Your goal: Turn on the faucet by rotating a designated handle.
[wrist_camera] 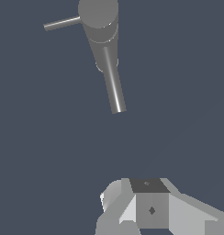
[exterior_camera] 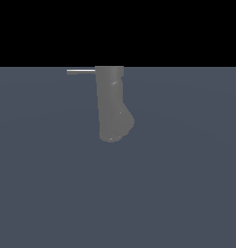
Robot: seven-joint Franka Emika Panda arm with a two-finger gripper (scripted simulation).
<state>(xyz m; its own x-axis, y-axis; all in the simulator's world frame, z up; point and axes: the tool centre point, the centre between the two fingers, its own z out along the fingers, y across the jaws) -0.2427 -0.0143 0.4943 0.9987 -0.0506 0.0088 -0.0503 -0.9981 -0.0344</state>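
The faucet (exterior_camera: 111, 104) is a matte grey column standing on the dark floor, bulging toward the exterior view's right at its lower end. The handle (exterior_camera: 81, 71), a thin light-grey rod, sticks out from the column's top toward the exterior view's left. The wrist view looks down on the faucet (wrist_camera: 99, 16), its spout (wrist_camera: 113, 87) and the handle (wrist_camera: 62, 23). Only part of my gripper (wrist_camera: 148, 206) shows there, as white and grey blocks at the picture's edge, well apart from the faucet. It touches nothing. My gripper is out of the exterior view.
A flat dark blue-grey floor (exterior_camera: 187, 184) spreads around the faucet on all sides. A black background lies beyond it. No other objects show.
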